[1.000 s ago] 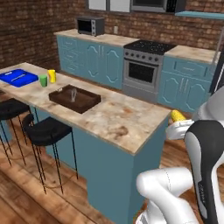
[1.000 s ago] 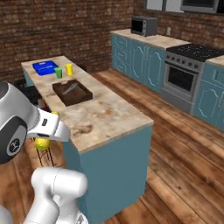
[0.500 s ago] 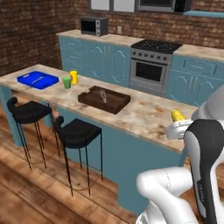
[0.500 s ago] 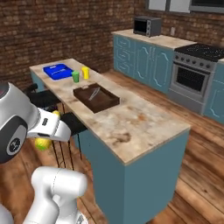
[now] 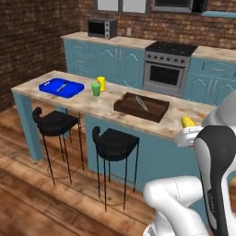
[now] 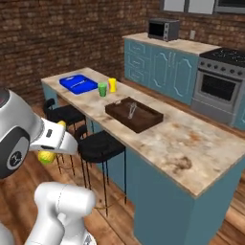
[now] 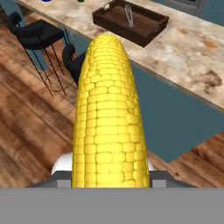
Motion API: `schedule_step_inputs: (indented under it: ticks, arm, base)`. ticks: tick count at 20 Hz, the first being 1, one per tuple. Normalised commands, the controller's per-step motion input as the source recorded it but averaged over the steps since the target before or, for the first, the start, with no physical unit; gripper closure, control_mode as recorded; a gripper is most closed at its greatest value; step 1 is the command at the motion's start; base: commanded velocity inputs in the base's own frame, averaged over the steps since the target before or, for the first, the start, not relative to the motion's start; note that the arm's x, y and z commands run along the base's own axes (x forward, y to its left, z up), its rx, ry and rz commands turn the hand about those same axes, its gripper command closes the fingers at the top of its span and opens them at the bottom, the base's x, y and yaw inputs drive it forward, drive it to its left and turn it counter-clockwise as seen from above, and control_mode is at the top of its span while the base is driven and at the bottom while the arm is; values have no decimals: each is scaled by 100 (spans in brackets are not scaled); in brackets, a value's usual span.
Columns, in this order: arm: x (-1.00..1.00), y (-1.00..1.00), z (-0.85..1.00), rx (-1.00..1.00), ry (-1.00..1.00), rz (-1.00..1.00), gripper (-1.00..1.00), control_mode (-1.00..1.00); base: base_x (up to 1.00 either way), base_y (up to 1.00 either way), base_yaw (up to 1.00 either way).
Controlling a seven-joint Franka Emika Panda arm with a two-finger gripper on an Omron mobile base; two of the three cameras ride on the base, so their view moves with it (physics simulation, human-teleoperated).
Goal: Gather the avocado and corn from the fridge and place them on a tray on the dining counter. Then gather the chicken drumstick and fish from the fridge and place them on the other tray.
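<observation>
Along the room's middle: the long beige marbled dining counter [image 5: 92,103] with a teal-blue base runs across a wooden plank floor [image 5: 37,193].
Back wall: dark red brick, with teal cabinets [image 5: 110,62] under a pale stone top, a steel oven range [image 5: 168,69] and a grey microwave [image 5: 102,27].
Counter, far end: a bright blue rectangular tray [image 5: 61,87] lies near the end edge.
Counter, beside the blue tray: a small green cup [image 5: 96,89] and a yellow cup [image 5: 101,84] stand close together, apart from both trays.
Counter, middle: the flat dark brown wooden tray [image 6: 134,115] sits near the front edge with a slim silvery item inside; I cannot tell what it is.
Counter, near end: bare stone, mottled with brown patches [image 6: 182,162].
Front of counter: two black round stools [image 5: 114,143] on thin metal legs stand on the floor.
Gripper [image 6: 48,154]: held off the counter, on the stool side in the right base view.
Jaws: partly closed, pinching the bright yellow corn cob [image 7: 109,118].
Corn: its tapered tip points toward the brown tray in the hand view; it hangs over the floor, clear of the counter.
</observation>
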Motion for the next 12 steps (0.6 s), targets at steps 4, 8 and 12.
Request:
schedule_step_inputs:
  ticks: [4, 8, 12]
  arm:
    - [0, 0, 0, 0, 0, 0, 100, 100]
    - [0, 0, 0, 0, 0, 0, 100, 100]
    - [0, 0, 0, 0, 0, 0, 100, 100]
  base:
    - [44, 100, -21]
    - [47, 100, -24]
    - [37, 100, -23]
